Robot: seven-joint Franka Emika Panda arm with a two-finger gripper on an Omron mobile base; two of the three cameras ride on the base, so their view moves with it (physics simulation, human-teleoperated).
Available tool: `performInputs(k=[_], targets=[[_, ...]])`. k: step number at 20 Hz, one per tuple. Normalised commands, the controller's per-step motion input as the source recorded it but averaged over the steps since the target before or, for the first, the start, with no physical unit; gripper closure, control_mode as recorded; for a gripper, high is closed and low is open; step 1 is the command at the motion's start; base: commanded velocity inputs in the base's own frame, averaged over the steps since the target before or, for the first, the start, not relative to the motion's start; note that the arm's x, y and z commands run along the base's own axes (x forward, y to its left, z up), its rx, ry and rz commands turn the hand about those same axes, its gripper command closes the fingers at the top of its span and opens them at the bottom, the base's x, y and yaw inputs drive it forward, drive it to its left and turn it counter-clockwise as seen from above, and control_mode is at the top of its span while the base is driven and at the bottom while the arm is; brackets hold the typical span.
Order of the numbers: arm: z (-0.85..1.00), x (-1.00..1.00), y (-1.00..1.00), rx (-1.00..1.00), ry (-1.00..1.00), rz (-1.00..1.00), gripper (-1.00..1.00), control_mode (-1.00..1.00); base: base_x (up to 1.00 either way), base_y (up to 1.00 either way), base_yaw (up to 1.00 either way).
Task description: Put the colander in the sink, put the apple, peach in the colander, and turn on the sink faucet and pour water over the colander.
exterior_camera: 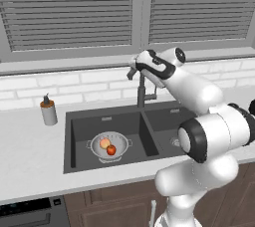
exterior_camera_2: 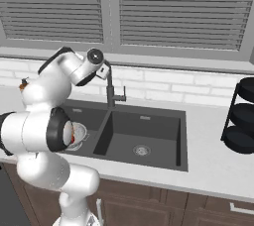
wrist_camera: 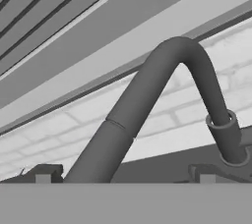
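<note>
From the left base view, the dark charcoal double-basin sink (exterior_camera: 149, 131) sits set into the pale counter (exterior_camera: 25, 156), and in its left basin rests the shiny silver-grey perforated metal colander (exterior_camera: 110, 146) with its two small side handles; inside it lie the small pale orange-pink peach (exterior_camera: 104, 143) and, touching it on the near right, the small deep-red apple (exterior_camera: 111, 150). The tall dark grey gooseneck faucet (exterior_camera: 141, 94) rises behind the divider between the basins, and the white arm's two-finger gripper (exterior_camera: 132, 69) is up at the top of its spout. A small grey soap dispenser bottle (exterior_camera: 48, 110) stands on the counter well to the left of the sink. From the right base view, the gripper (exterior_camera_2: 105, 69) is again right at the faucet's (exterior_camera_2: 111, 91) curved top, the sink's (exterior_camera_2: 144, 136) right basin lies open with its round drain, a slice of the colander (exterior_camera_2: 79, 133) peeks out beside the arm's elbow, and a black tiered rack (exterior_camera_2: 243, 116) stands at the far right of the counter. In the hand view, the faucet's (wrist_camera: 147, 95) arched spout runs close across the middle, between the two dark fingertips (wrist_camera: 43, 174), which stand wide apart on either side of it and clamp nothing
</note>
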Motion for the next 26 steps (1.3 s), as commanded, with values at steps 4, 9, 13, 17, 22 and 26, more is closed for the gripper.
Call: performInputs(k=[4, 9, 13, 17, 22, 26], targets=[[-0.31, 0.42, -0.33, 0.0, 0.0, -0.17, -1.0, -1.0, 0.0, 0.0, 0.0], [-0.1, -0.57, -0.17, 0.12, -0.12, -0.08, -1.0, -1.0, 0.0, 0.0, 0.0], [0.24, -0.68, -0.26, 0.21, -0.26, -0.02, -1.0, -1.0, 0.0, 0.0, 0.0], [-0.41, -0.26, -0.31, 0.06, -0.08, -0.06, -1.0, -1.0, 0.0, 0.0, 0.0], [-0.53, 0.13, -0.05, 0.0, -0.01, -0.09, -1.0, -1.0, 0.0, 0.0, 0.0], [-0.02, 0.5, 0.0, 0.0, -0.04, -0.05, -1.0, -1.0, 0.0, 0.0, 0.0]])
